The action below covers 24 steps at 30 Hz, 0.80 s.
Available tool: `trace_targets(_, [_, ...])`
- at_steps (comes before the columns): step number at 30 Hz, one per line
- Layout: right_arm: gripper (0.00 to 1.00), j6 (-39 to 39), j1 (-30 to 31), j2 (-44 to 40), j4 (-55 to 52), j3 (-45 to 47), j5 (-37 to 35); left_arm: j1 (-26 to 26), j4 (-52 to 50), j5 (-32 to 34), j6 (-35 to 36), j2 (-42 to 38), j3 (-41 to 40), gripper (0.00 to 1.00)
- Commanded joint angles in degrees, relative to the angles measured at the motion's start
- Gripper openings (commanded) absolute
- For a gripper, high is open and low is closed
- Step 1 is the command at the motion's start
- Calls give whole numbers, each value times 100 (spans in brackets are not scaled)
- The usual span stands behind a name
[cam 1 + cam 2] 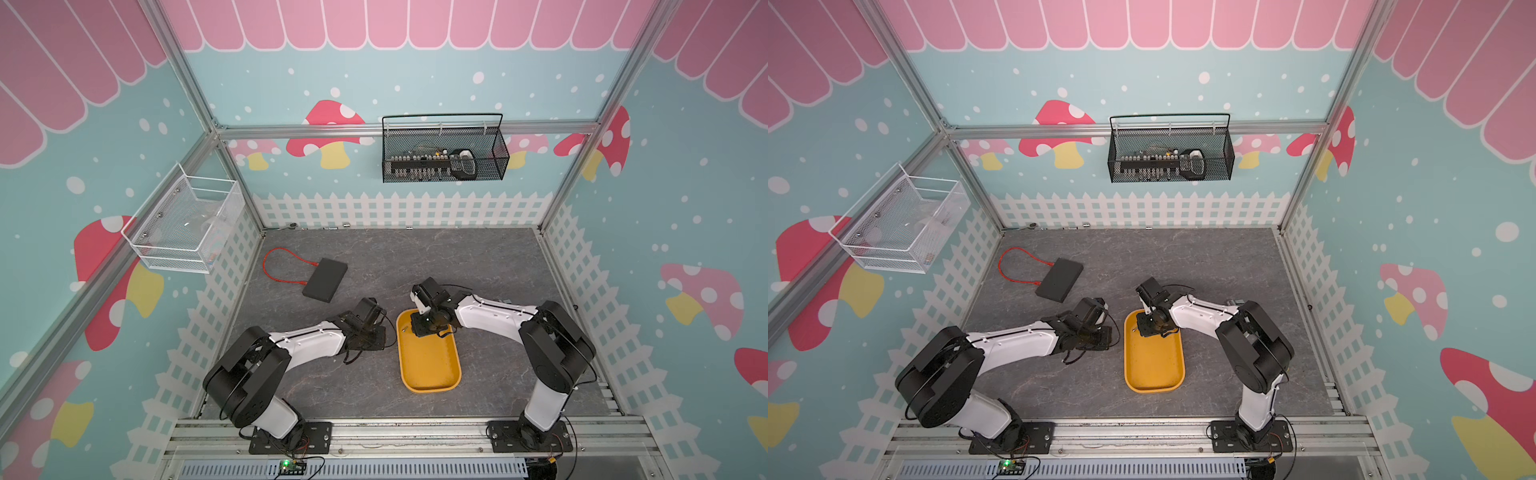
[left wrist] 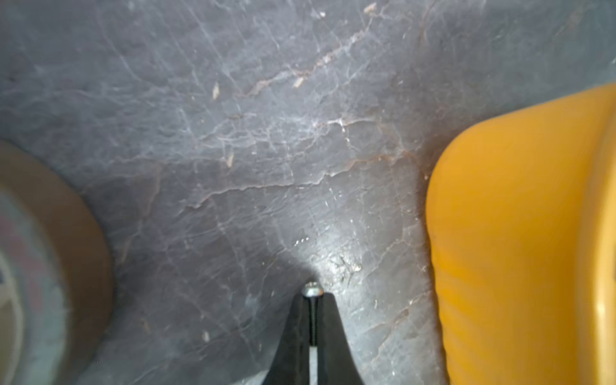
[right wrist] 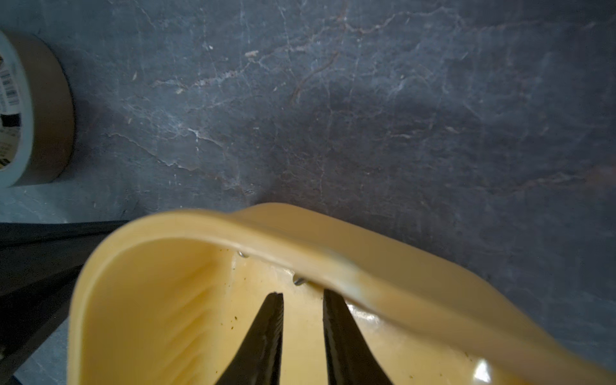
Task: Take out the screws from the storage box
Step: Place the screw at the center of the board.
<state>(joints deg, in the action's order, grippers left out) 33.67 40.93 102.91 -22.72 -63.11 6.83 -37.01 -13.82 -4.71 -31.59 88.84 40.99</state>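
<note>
The yellow-orange storage box [image 1: 428, 370] lies on the grey table between my two arms. My right gripper [image 3: 302, 295] is inside its far end, open, with nothing between the fingers. Two small silver screws [image 3: 299, 281] [image 3: 243, 255] lie against the box's far wall just beyond the fingertips. In a top view one screw [image 1: 404, 328] shows on the box floor beside that gripper. My left gripper [image 2: 312, 298] is low over the table just left of the box [image 2: 520, 233], shut on a screw [image 2: 312, 290] whose head sticks out past the fingertips.
A roll of brown tape [image 3: 40, 110] stands on the table close to the left gripper. A flat black box with a red cable [image 1: 325, 279] lies further back left. A black mesh basket [image 1: 444, 153] and a white one [image 1: 187, 224] hang on the walls.
</note>
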Motion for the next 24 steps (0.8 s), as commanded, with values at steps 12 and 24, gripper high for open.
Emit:
trace_targets(12, [31,132,170,405,-347,-308,-610,-85,208,-64,-15,138,-62,26])
trace_targets(24, [30,114,177,798,-355,-491,-562,-135,117,58,127,285,3,26])
